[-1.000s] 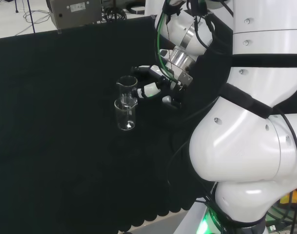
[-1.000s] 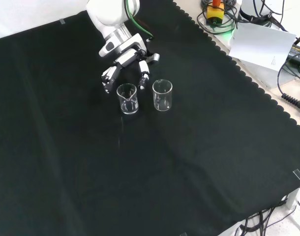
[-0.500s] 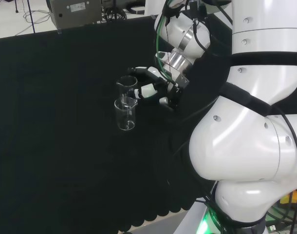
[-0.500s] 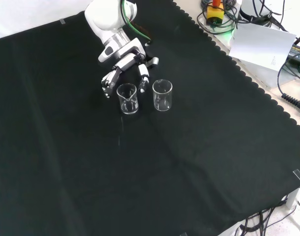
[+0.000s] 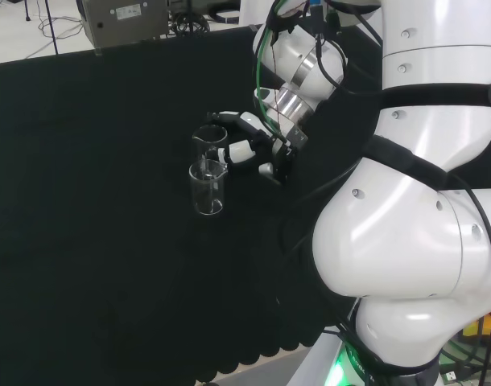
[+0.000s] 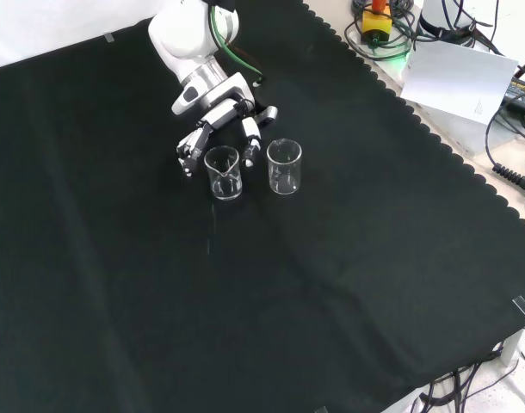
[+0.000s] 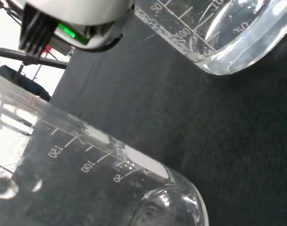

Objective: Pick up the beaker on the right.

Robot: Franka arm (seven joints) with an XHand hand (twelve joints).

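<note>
Bench: black cloth (image 6: 348, 284) covers the working surface; its scalloped edge runs along the right side of the front view.

Glassware: two clear beakers, upright, side by side in the front view, near each other but apart. Left beaker (image 6: 224, 172) has a pouring spout. Right beaker (image 6: 284, 165) stands just beside it and is untouched by the hand. In the head view the two stand one behind the other: the spouted beaker (image 5: 207, 189) farther off, the other nearer and partly overlapping it. Both look empty. The wrist view shows both at close range, with printed graduation marks on their walls: one beaker (image 7: 87, 183) large in the foreground, the other (image 7: 219, 33) beyond it, bare cloth between them.

Hand: black and white hand (image 6: 218, 116), on the arm's white link (image 6: 187, 30), comes in from the top of the front view and sits low over the cloth, just behind the left beaker. Fingers (image 6: 192, 144) are spread and only slightly bent, reaching down on either side of the left beaker's far wall; they hold nothing. One finger points into the gap between the two beakers. Whether any fingertip touches glass cannot be told. In the head view the hand (image 5: 253, 149) lies to the right of the beakers, fingers reaching toward them.

Surroundings: a white sheet of paper (image 6: 460, 82) and cables (image 6: 512, 163) lie off the cloth at upper right of the front view.
</note>
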